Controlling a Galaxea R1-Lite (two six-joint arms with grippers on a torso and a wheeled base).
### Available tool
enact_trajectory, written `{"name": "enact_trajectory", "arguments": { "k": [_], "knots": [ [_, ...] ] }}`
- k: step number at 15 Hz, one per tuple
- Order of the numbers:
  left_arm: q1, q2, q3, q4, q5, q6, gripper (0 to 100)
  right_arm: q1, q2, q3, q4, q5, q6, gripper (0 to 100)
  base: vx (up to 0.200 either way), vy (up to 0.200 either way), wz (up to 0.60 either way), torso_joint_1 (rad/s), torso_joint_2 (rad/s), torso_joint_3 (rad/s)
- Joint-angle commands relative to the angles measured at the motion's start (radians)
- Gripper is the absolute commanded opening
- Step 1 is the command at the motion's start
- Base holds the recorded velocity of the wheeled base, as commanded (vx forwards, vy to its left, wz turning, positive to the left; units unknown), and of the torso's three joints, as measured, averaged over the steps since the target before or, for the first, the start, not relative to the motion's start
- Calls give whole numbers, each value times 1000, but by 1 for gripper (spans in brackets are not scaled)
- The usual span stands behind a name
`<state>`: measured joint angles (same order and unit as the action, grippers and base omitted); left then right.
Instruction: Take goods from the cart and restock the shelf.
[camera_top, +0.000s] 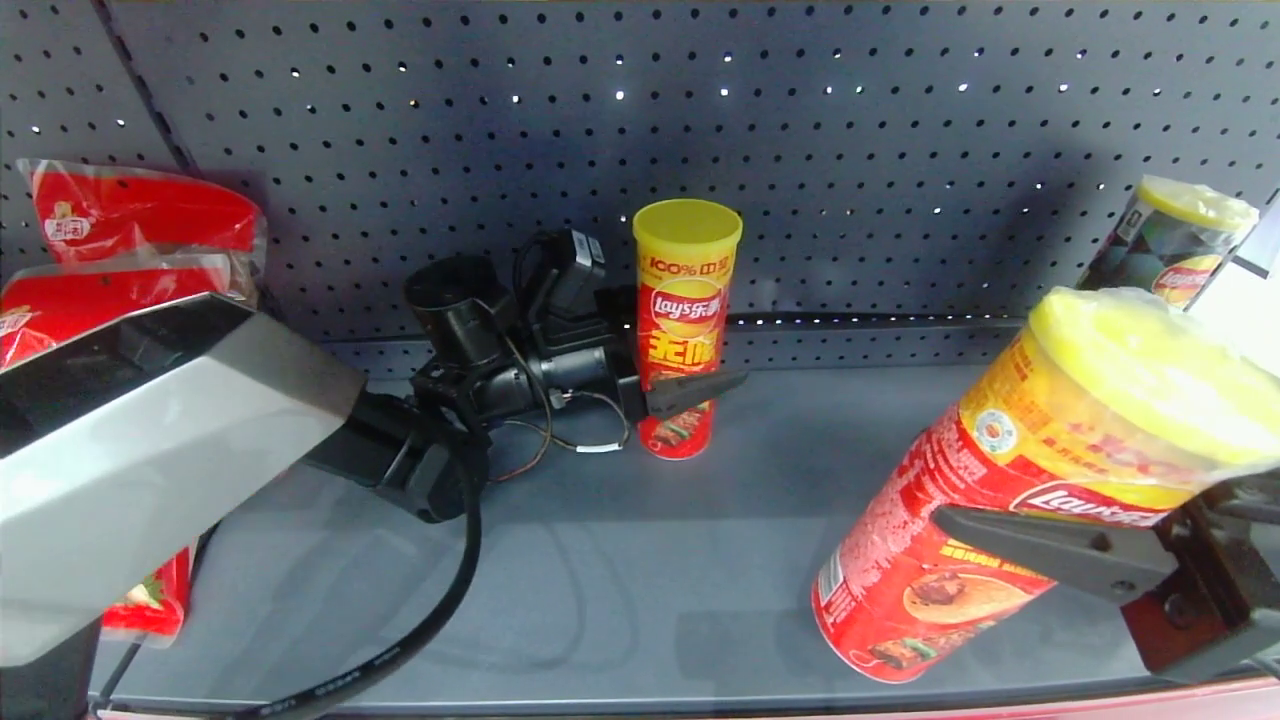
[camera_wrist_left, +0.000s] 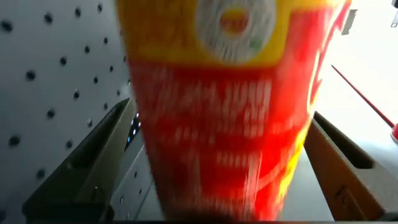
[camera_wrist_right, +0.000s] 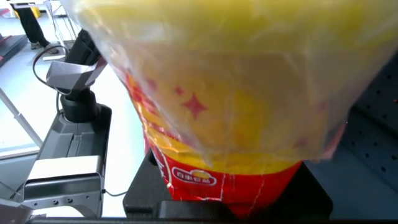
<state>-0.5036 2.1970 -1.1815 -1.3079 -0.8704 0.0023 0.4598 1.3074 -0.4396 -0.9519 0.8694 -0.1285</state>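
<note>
grey metal shelf (camera_top: 640, 590) with a pegboard back (camera_top: 500, 150), two chip cans in play. the upright can (camera_top: 687, 300) stands mid-shelf near the back, and the left gripper (camera_top: 690, 378) sits around its lower half. that wrist view is a blur, but the claw is open and slack, not clamped. the right gripper (camera_top: 1010, 505) is clamped on the tilted can (camera_top: 940, 580), which leans hard to the right over the front right of the shelf, base close to the front lip.

what i'd worry about: let that tilted can go at this angle and it probably tips, then rolls off the front. straightening it carelessly could also knock the third can (camera_top: 1180, 240) at the right rear. on the other side, if the left claw backs out and catches the can wall, the upright can goes over.

contents: all three cans have yellow lids on, so whatever's inside is hidden, and the tilted one has clear film over its lid. the shelf also holds red snack bags (camera_top: 130, 215) on the far left.
</note>
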Motion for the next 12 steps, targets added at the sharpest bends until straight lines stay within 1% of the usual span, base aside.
{"name": "enact_trajectory", "arguments": {
  "k": [1, 2, 6, 9, 12],
  "knots": [
    [-15, 13, -13, -2, 1, -1, 100, -1, -2, 4, 1, 0, 0, 0, 0, 0, 0, 0, 0, 0],
    [-13, 13, -13, -4, 1, -1, 0, 0, -2, 4, -1, 0, 0, 0, 0, 0, 0, 0, 0, 0],
    [-7, 12, -12, -7, 1, -1, 0, -1, 3, 2, -1, 0, 0, 0, 0, 0, 0, 0, 0, 0],
    [-7, 0, 3, -31, -1, -1, 0, -1, 6, 2, 1, 0, 0, 0, 0, 0, 0, 0, 0, 0],
    [-10, -83, 100, -48, -36, -8, 0, -1, 10, 1, -1, 0, 0, 0, 0, 0, 0, 0, 0, 0]
  ]
}}
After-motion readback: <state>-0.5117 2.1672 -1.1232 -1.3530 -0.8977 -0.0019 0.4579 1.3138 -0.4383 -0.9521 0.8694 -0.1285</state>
